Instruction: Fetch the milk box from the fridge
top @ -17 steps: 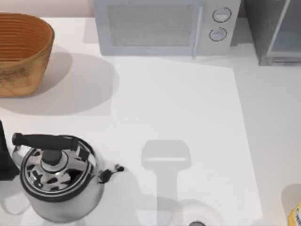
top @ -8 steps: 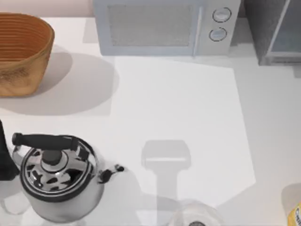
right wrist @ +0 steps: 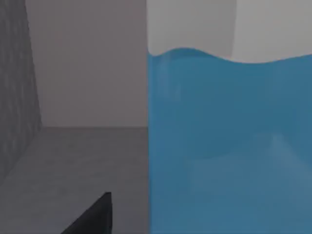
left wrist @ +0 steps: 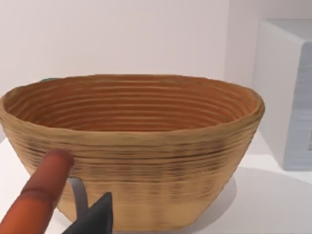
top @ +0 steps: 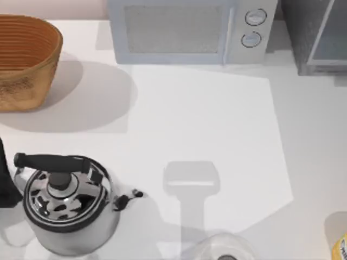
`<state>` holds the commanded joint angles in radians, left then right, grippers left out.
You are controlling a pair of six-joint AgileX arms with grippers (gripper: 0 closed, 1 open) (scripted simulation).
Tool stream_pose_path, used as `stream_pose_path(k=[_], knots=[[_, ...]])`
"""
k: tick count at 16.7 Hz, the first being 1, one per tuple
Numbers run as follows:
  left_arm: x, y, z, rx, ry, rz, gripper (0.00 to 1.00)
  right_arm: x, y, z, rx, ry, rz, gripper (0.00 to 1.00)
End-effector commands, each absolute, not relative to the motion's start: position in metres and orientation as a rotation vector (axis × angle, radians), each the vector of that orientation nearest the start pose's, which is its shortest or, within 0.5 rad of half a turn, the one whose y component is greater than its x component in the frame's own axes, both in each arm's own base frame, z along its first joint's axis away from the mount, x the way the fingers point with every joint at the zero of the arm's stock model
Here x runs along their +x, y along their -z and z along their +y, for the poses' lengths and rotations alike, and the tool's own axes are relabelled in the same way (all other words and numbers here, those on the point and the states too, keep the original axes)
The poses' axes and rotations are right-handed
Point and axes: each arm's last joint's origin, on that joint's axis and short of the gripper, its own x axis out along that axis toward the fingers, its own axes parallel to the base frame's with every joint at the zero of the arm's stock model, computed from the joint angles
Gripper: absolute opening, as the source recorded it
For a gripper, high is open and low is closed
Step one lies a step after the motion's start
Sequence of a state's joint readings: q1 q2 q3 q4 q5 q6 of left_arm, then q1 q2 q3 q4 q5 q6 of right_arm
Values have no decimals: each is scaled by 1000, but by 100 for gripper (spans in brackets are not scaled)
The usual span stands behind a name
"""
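Observation:
The milk box (right wrist: 229,146) shows its light-blue side and white top very close in the right wrist view. It stands inside the fridge (right wrist: 87,73), on the grey floor between grey walls. A dark part of my right gripper (right wrist: 92,217) sits low beside the box. From above, the fridge (top: 303,32) stands at the table's far right corner, its pale door panel (top: 331,43) in a light frame. My left arm (top: 4,184) is parked at the left edge, and its gripper (left wrist: 95,219) faces the basket.
A woven basket (top: 24,59) stands at the back left and a light grey microwave (top: 184,30) at the back middle. A steel kettle (top: 68,203) is at the front left, a yellow-labelled container (top: 340,246) at the front right. An orange-red rod (left wrist: 39,195) lies near the left gripper.
The bright patch on the table changed shape along its right side, now cut off at an angle near the front. The lower edge of the fridge's door frame shifted slightly. The left arm stayed put.

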<state>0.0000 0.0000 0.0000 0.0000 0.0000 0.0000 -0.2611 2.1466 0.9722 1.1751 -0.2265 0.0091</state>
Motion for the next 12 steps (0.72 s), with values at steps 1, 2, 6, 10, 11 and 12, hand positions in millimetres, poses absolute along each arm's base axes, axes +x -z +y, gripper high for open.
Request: stream_pose_path(k=[1, 2, 6, 10, 11, 12], knots=[[106, -160, -1, 0, 0, 0, 100, 410, -117, -97, -4, 10, 4, 100], [106, -160, -1, 0, 0, 0, 100, 417, -117, -98, -4, 10, 2, 100], [106, -160, -1, 0, 0, 0, 100, 448, -117, -98, -5, 10, 0, 100], [106, -160, -1, 0, 0, 0, 100, 463, -118, -97, -4, 10, 2, 100], [106, -160, -1, 0, 0, 0, 100, 463, -118, -97, -4, 10, 2, 100], [106, -160, -1, 0, 0, 0, 100, 463, -118, -97, -4, 10, 2, 100]])
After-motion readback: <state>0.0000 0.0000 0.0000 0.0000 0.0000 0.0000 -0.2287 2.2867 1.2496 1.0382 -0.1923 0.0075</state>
